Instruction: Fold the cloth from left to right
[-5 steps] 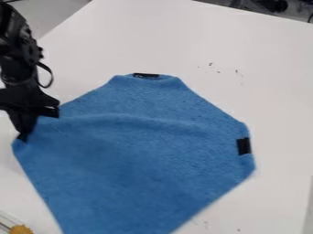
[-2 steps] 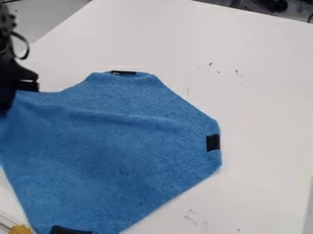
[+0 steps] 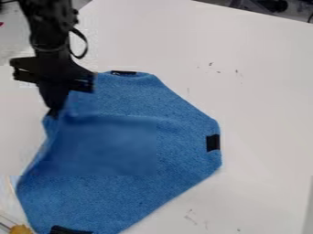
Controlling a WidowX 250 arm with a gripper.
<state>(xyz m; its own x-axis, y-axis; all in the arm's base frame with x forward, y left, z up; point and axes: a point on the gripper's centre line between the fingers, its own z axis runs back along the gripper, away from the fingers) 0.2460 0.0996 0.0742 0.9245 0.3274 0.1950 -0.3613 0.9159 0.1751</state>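
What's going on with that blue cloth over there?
A black robot arm has its gripper closed on the left edge of the blue cloth, on a white table. That edge looks drawn up toward the gripper, while the right part lies spread out. The left side has not been laid over the right, so the fold is not made yet.

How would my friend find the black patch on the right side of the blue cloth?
On the white table lies a blue cloth. The black patch sits at its right edge. It runs up and down, while the top patch and bottom patch run sideways.
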